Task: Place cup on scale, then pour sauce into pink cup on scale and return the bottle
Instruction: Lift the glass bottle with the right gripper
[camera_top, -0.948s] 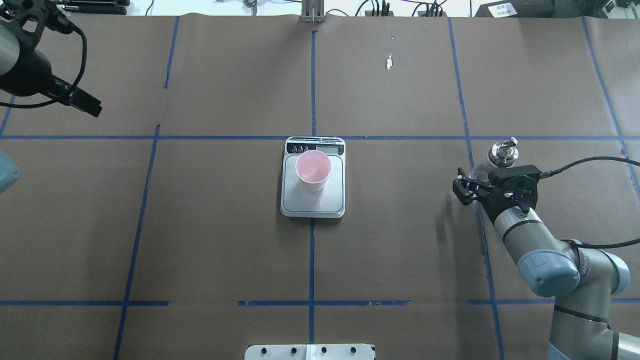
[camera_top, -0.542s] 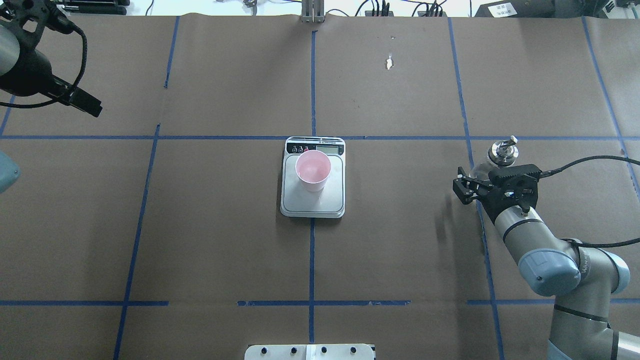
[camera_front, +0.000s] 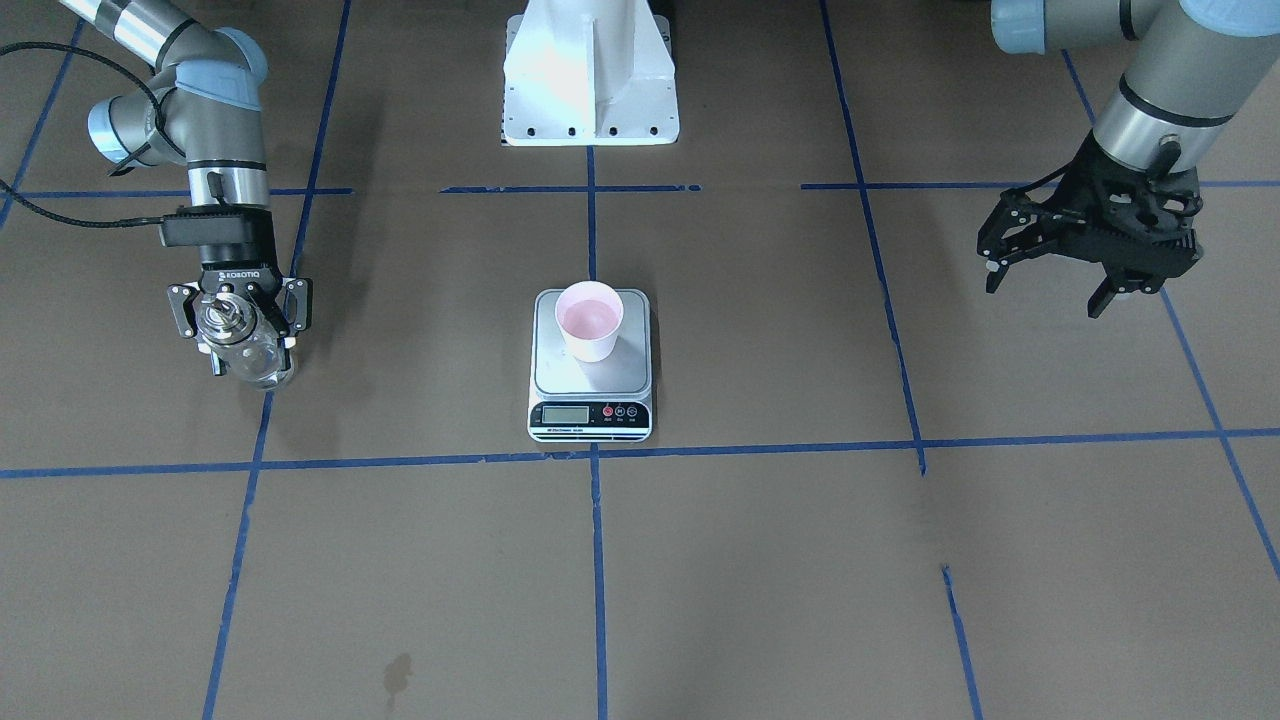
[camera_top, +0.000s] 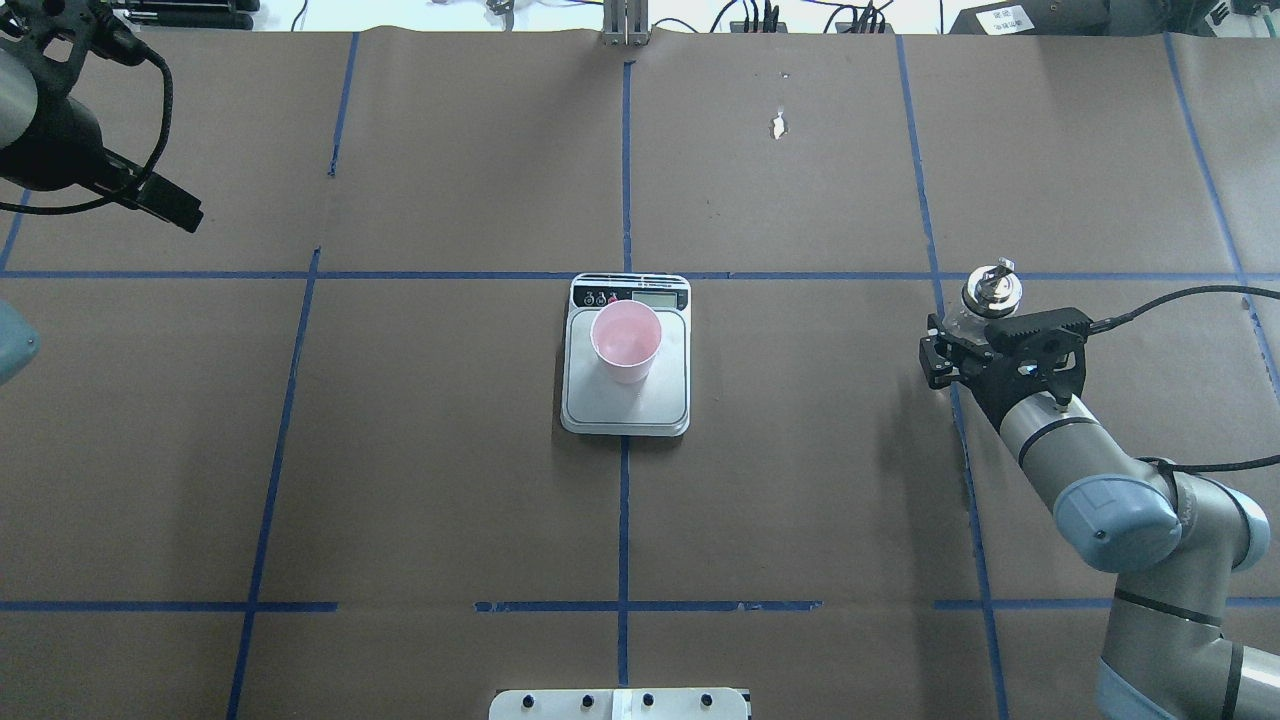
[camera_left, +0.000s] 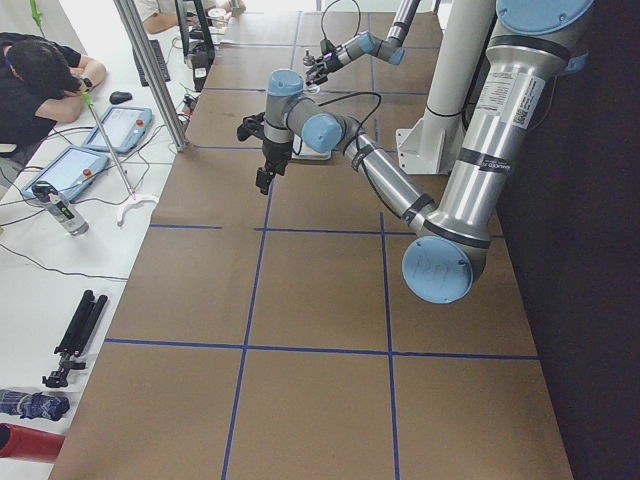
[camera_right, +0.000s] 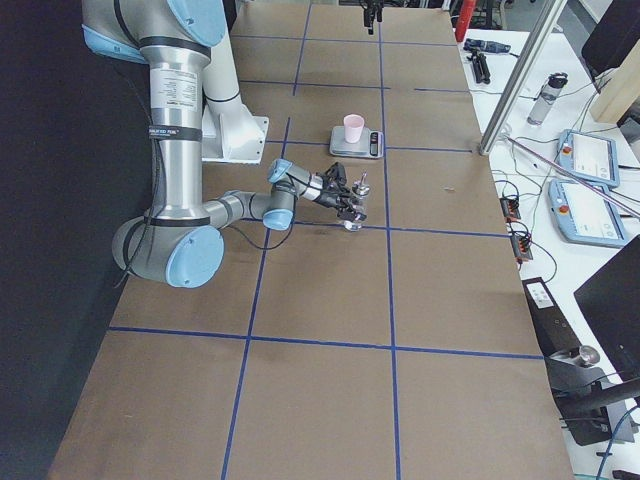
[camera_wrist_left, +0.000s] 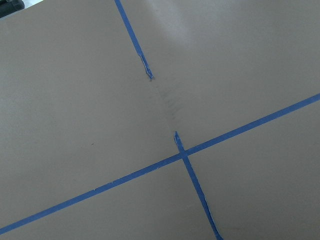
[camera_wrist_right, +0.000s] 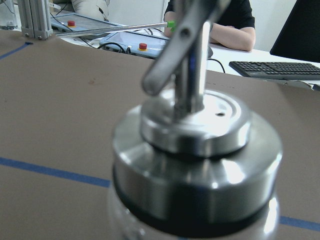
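Observation:
The pink cup (camera_top: 626, 340) stands upright on the scale (camera_top: 625, 408) at the table's middle; both also show in the front view, the cup (camera_front: 589, 320) on the scale (camera_front: 558, 372). My right gripper (camera_top: 962, 330) is shut on the clear glass bottle (camera_top: 990, 290) with the silver cap and spout, far to the scale's right. The front view shows the gripper (camera_front: 250, 350) around the bottle (camera_front: 232, 328). The cap (camera_wrist_right: 195, 150) fills the right wrist view. My left gripper (camera_front: 1045, 292) is open and empty, above bare table at the far left. The sauce is not discernible.
Blue tape lines cross the brown table cover (camera_wrist_left: 180, 152). The robot's white base (camera_front: 590, 80) stands on the near side of the scale. A small white tear (camera_top: 778, 126) marks the cover at the far side. Operators' tablets and cables (camera_right: 590, 160) lie beyond the table's far edge.
My right gripper has moved a little away from the robot and slightly away from the scale, with the bottle in it. The left arm, cup and scale have stayed put.

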